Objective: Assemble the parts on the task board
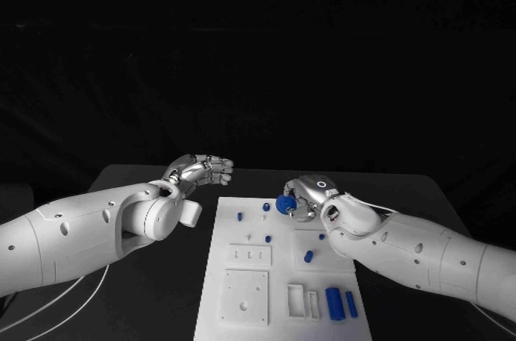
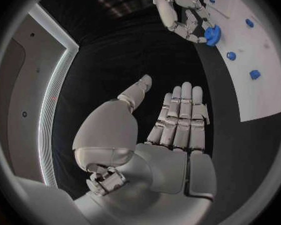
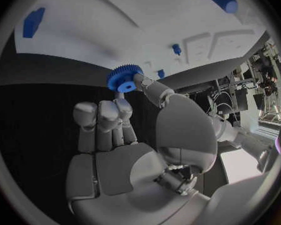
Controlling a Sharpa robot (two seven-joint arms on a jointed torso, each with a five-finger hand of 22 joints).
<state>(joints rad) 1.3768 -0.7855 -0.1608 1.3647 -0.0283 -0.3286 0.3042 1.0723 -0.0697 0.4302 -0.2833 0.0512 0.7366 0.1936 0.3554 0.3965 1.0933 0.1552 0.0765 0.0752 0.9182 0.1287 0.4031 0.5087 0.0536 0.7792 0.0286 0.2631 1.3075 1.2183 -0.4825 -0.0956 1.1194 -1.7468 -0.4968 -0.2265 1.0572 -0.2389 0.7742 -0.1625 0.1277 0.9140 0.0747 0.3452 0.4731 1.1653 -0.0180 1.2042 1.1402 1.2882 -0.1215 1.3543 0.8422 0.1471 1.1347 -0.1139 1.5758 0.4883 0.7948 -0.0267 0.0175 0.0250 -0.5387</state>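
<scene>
Up by the far end of the task board (image 1: 245, 281), the right hand (image 1: 304, 196) pinched a small blue gear (image 1: 285, 203) in its fingertips — probably to fit it there. Off the board's side, the left hand (image 1: 199, 171) waited empty — fingers straight, close together.

I see my left hand (image 1: 200, 169) raised beside the far left corner, holding nothing, its fingers (image 2: 180, 116) straight and close together. My right hand (image 1: 306, 195) pinches something between thumb and fingertips (image 3: 123, 106).
</scene>
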